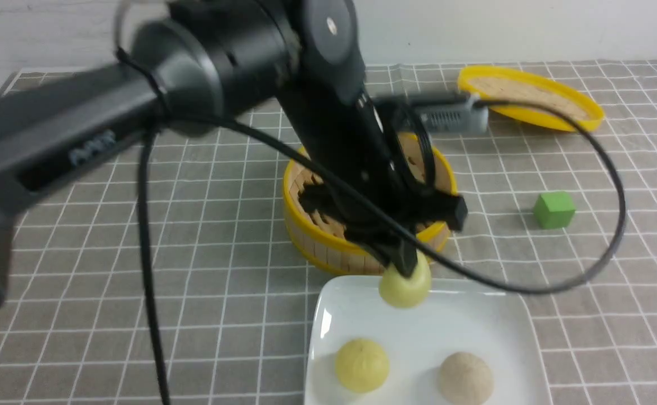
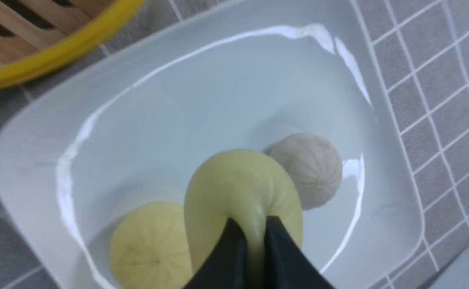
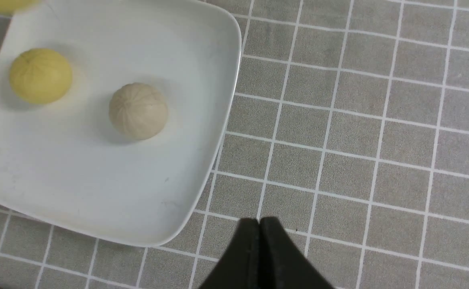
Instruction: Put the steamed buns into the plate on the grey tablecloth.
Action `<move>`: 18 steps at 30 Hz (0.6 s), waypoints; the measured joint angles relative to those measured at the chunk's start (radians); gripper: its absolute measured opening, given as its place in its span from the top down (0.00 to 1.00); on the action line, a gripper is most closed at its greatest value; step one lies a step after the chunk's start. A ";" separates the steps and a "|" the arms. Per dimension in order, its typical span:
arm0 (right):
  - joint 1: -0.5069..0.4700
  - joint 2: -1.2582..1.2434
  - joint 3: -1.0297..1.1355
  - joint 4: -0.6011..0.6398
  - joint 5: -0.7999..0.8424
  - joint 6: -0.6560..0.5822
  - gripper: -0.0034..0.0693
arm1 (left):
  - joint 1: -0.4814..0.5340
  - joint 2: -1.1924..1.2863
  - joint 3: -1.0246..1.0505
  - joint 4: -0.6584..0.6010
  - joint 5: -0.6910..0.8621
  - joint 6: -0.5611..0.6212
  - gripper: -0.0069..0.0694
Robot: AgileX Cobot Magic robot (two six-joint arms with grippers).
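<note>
Noted blurred, unreadable lettering on left arm. Found left hand angled down, pinching yellow bun above plate far rim; two buns inside plate. Found right hand clenched empty over grey tablecloth.

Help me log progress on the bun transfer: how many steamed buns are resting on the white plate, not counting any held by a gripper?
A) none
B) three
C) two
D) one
C: a pale yellow bun and a whitish-beige bun lie on the plate, while the third bun is pinched in the left gripper.
</note>
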 joint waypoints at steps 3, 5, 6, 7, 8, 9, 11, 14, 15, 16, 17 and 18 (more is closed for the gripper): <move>0.000 -0.057 0.000 0.000 0.018 0.002 0.95 | -0.006 0.034 0.019 0.003 -0.028 -0.021 0.84; 0.000 -0.125 0.000 0.000 0.022 0.002 0.95 | -0.006 0.069 0.020 0.016 -0.048 -0.040 0.79; 0.000 -0.125 0.000 0.000 0.022 0.002 0.95 | -0.006 0.071 0.020 0.018 -0.050 -0.043 0.79; 0.000 -0.172 0.000 0.000 0.025 0.002 0.95 | -0.006 0.089 0.020 0.025 -0.054 -0.051 0.74; 0.000 -0.216 0.000 0.000 0.027 0.002 0.95 | -0.008 0.105 0.021 0.025 -0.054 -0.054 0.68; 0.000 -0.236 0.000 0.000 0.027 0.002 0.95 | -0.009 0.111 0.021 0.025 -0.055 -0.056 0.64; 0.000 -0.299 0.000 0.000 0.027 0.002 0.94 | -0.013 0.124 0.021 0.025 -0.065 -0.057 0.54; 0.000 -0.363 0.000 0.001 0.027 -0.007 0.94 | -0.018 0.126 0.021 0.022 -0.076 -0.057 0.43; 0.000 -0.414 0.000 0.001 0.027 -0.028 0.94 | -0.022 0.126 0.017 0.021 -0.076 -0.057 0.36; 0.000 -0.441 0.002 0.001 0.027 -0.047 0.94 | -0.022 0.124 0.008 0.022 -0.073 -0.057 0.32; 0.000 -0.446 0.002 0.001 0.027 -0.050 0.94 | -0.022 0.122 0.004 0.022 -0.071 -0.057 0.31; 0.000 -0.486 0.013 0.000 0.027 -0.077 0.94 | -0.022 0.111 -0.013 0.028 -0.057 -0.057 0.28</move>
